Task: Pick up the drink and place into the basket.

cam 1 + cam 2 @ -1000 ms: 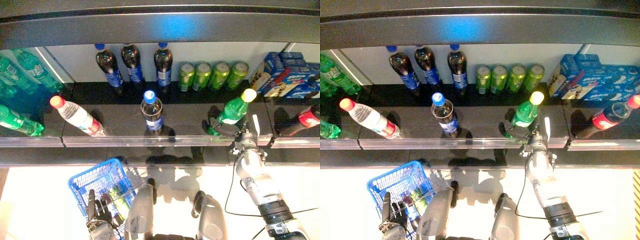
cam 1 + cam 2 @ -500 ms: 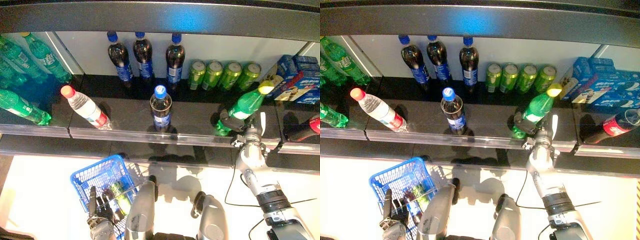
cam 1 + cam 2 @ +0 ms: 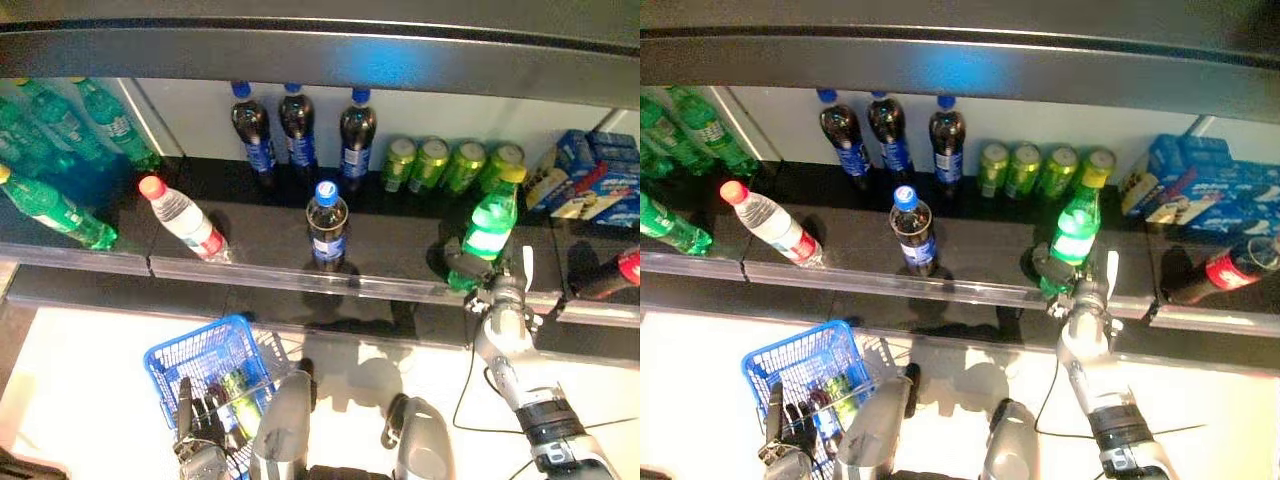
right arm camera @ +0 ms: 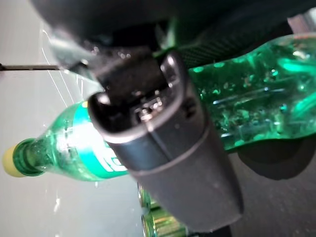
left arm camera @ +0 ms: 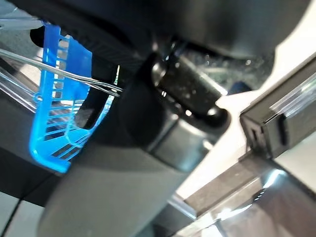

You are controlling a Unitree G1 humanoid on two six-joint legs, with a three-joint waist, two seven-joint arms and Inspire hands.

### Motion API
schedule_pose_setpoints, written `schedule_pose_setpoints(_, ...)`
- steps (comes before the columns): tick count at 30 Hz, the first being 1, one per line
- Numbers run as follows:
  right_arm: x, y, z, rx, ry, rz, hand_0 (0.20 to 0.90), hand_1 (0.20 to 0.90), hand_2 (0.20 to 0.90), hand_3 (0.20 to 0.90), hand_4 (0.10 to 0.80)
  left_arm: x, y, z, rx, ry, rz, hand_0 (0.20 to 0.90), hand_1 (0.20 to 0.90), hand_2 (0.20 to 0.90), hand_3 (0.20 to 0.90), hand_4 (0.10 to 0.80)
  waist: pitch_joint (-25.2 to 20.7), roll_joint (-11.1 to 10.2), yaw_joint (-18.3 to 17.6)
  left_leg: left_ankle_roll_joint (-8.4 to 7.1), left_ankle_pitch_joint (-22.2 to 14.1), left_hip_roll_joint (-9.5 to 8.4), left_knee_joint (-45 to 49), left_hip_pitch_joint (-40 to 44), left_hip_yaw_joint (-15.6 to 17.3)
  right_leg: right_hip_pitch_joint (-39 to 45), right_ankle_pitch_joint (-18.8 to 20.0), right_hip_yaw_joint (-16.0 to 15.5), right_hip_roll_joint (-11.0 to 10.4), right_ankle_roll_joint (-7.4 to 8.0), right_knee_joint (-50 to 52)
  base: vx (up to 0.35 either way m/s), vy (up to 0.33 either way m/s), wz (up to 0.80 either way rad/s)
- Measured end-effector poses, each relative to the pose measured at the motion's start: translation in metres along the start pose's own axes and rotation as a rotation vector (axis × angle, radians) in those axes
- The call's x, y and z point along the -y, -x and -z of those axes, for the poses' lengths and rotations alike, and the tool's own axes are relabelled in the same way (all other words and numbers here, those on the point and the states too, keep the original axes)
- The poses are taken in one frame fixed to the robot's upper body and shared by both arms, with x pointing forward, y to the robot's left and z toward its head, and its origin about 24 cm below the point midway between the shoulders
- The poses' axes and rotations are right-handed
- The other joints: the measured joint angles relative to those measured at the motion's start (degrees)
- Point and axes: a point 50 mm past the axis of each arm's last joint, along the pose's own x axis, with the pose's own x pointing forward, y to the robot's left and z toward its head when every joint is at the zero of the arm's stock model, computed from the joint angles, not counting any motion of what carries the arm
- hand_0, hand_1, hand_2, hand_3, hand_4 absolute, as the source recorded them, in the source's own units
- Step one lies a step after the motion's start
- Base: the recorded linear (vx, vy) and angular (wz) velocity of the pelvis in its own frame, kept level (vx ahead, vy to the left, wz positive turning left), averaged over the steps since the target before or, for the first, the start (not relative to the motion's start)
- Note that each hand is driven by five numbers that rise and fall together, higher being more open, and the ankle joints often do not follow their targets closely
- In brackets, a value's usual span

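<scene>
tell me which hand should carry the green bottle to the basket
Right. The right hand already grips the green bottle on the shelf, while the left hand holds the basket low down.

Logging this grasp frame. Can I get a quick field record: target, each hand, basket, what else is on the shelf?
target: green bottle with yellow cap, at the shelf's front edge
right hand: curled round the green bottle's lower part
left hand: holds the blue basket's clear handle
blue basket: low at the robot's left, already has drinks inside
shelf neighbours: cola bottle in front, green cans at back, blue boxes to the right
</scene>
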Motion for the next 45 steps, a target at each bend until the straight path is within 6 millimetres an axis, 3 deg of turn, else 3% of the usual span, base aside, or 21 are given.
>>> schedule_pose_setpoints(7,-0.009,0.005,-0.008,0.037,-0.03,-0.098,0.3,0.3,0.3,0.2,0.1,-0.005,0.001,-0.006,0.032,0.024,-0.015,0.3,0.3,0.3,0.2,0.1,-0.4,0.3,0.1,-2.6,6.3,2.39,-10.2,3.3,-1.0,1.3,1.3,-1.2,3.3,-1.14,-4.8,-0.141,-0.097,0.09)
schedule_pose_setpoints(15,-0.023,0.021,-0.033,0.131,-0.101,-0.38,0.3,0.3,0.3,0.2,0.1,-0.016,0.002,-0.014,0.084,0.112,-0.062,0.3,0.3,0.3,0.2,0.1,-2.3,0.4,-0.2,-3.64,6.9,4.65,-14.2,7.2,-0.8,3.5,0.8,-1.3,5.4,-2.34,-6.0,-0.129,-0.09,-0.05)
schedule_pose_setpoints(21,-0.03,0.037,-0.031,0.112,-0.173,-0.638,0.3,0.3,0.3,0.2,0.1,-0.043,0.01,-0.029,0.147,0.15,-0.123,0.3,0.3,0.3,0.2,0.1,-7.6,0.7,-0.4,-4.55,7.4,6.54,-15.7,8.1,-0.6,3.4,0.1,-1.4,7.2,-3.68,-5.9,-0.096,-0.14,-0.05)
schedule_pose_setpoints(25,-0.033,0.041,-0.03,0.096,-0.197,-0.752,0.3,0.3,0.3,0.2,0.1,-0.052,0.012,-0.037,0.174,0.161,-0.13,0.3,0.3,0.3,0.2,0.1,-8.9,1.1,-0.4,-4.67,7.5,8.15,-16.4,8.6,-0.4,3.1,-0.5,-1.3,8.6,-5.19,-4.8,-0.065,-0.177,-0.08)
schedule_pose_setpoints(28,-0.034,0.05,-0.024,0.064,-0.219,-0.864,0.3,0.3,0.3,0.2,0.1,-0.062,0.015,-0.044,0.198,0.163,-0.146,0.3,0.3,0.3,0.2,0.1,-10.9,2.0,-0.4,-4.15,7.7,10.81,-17.2,8.8,0.8,2.2,-1.1,-1.7,10.9,-7.24,-3.7,-0.052,-0.167,-0.08)
schedule_pose_setpoints(30,-0.034,0.054,-0.022,0.044,-0.244,-0.905,0.3,0.3,0.3,0.2,0.1,-0.066,0.016,-0.048,0.206,0.167,-0.153,0.3,0.3,0.3,0.2,0.1,-11.3,2.2,-1.2,-2.68,8.0,12.06,-18.3,9.3,2.5,2.3,-1.7,-2.5,11.2,-8.17,-3.2,-0.054,-0.119,0.12)
schedule_pose_setpoints(31,-0.035,0.058,-0.019,0.022,-0.261,-0.943,0.3,0.3,0.3,0.2,0.1,-0.071,0.016,-0.05,0.209,0.172,-0.168,0.3,0.3,0.3,0.2,0.1,-11.8,2.2,-1.9,0.19,7.1,13.1,-18.9,9.3,5.6,2.3,-1.7,-3.1,11.3,-8.84,-3.2,-0.039,-0.067,0.17)
schedule_pose_setpoints(32,-0.034,0.06,-0.018,0.014,-0.265,-0.955,0.3,0.3,0.3,0.2,0.1,-0.072,0.017,-0.05,0.208,0.171,-0.174,0.3,0.3,0.3,0.2,0.1,-12.0,2.3,-2.0,1.15,6.5,13.53,-19.0,9.3,6.8,2.3,-1.6,-3.5,11.3,-9.06,-3.4,-0.074,-0.105,0.33)
schedule_pose_setpoints(33,-0.03,0.065,-0.014,-0.02,-0.269,-0.992,0.3,0.3,0.3,0.2,0.1,-0.079,0.018,-0.049,0.202,0.164,-0.199,0.3,0.3,0.3,0.2,0.1,-12.9,2.9,-2.8,2.21,5.7,14.78,-18.9,9.0,10.7,2.7,-1.4,-5.3,11.2,-9.75,-4.3,-0.077,-0.087,0.47)
schedule_pose_setpoints(35,-0.023,0.071,-0.006,-0.062,-0.279,-1.007,0.3,0.3,0.3,0.2,0.1,-0.083,0.019,-0.047,0.188,0.159,-0.216,0.3,0.3,0.3,0.2,0.1,-13.9,3.6,-4.0,1.09,7.6,16.02,-17.0,8.2,17.3,3.7,-1.3,-8.7,10.3,-10.18,-5.6,-0.048,-0.067,0.7)
schedule_pose_setpoints(36,-0.019,0.074,-0.001,-0.092,-0.281,-1.019,0.3,0.3,0.3,0.2,0.1,-0.083,0.019,-0.047,0.184,0.157,-0.218,0.3,0.3,0.3,0.2,0.1,-14.6,3.3,-4.7,-0.55,10.5,15.5,-15.0,8.1,19.2,4.1,-1.6,-10.3,9.4,-10.63,-6.2,-0.059,-0.004,0.68)
schedule_pose_setpoints(37,-0.019,0.079,0.004,-0.123,-0.288,-1.047,0.3,0.3,0.3,0.2,0.1,-0.085,0.02,-0.048,0.187,0.153,-0.222,0.3,0.3,0.3,0.2,0.1,-15.4,2.4,-4.9,-2.65,11.3,13.82,-13.2,8.5,19.9,4.3,-1.8,-11.0,8.2,-10.62,-6.3,-0.079,0.034,0.64)
schedule_pose_setpoints(39,-0.023,0.086,0.009,-0.155,-0.307,-1.126,0.3,0.3,0.3,0.2,0.1,-0.083,0.02,-0.05,0.193,0.138,-0.2,0.3,0.3,0.3,0.2,0.1,-16.3,0.1,-5.0,-3.06,11.1,11.42,-12.1,8.5,20.5,4.0,-1.2,-12.0,6.3,-10.18,-7.1,-0.089,0.067,0.39)
schedule_pose_setpoints(41,-0.03,0.095,0.009,-0.162,-0.319,-1.247,0.3,0.3,0.3,0.2,0.1,-0.082,0.019,-0.048,0.189,0.118,-0.185,0.3,0.3,0.3,0.2,0.1,-16.6,-0.3,-4.6,-4.35,10.1,11.21,-9.9,8.4,21.4,5.7,0.5,-13.7,5.6,-9.57,-10.0,-0.099,0.191,0.4)
schedule_pose_setpoints(43,-0.039,0.104,0.01,-0.17,-0.339,-1.324,0.3,0.3,0.3,0.2,0.1,-0.08,0.019,-0.046,0.186,0.1,-0.179,0.3,0.3,0.3,0.2,0.1,-17.4,-0.8,-5.0,-4.52,9.6,11.34,-8.9,8.6,24.4,7.5,2.4,-17.4,4.4,-8.34,-13.6,-0.024,0.158,0.56)
schedule_pose_setpoints(45,-0.047,0.113,0.003,-0.143,-0.35,-1.399,0.3,0.3,0.3,0.2,0.1,-0.076,0.018,-0.042,0.17,0.075,-0.159,0.3,0.3,0.3,0.2,0.1,-18.0,-0.6,-4.7,-4.73,8.7,11.08,-10.4,8.4,25.4,8.1,4.0,-18.9,4.3,-7.21,-15.4,0.017,0.09,0.51)
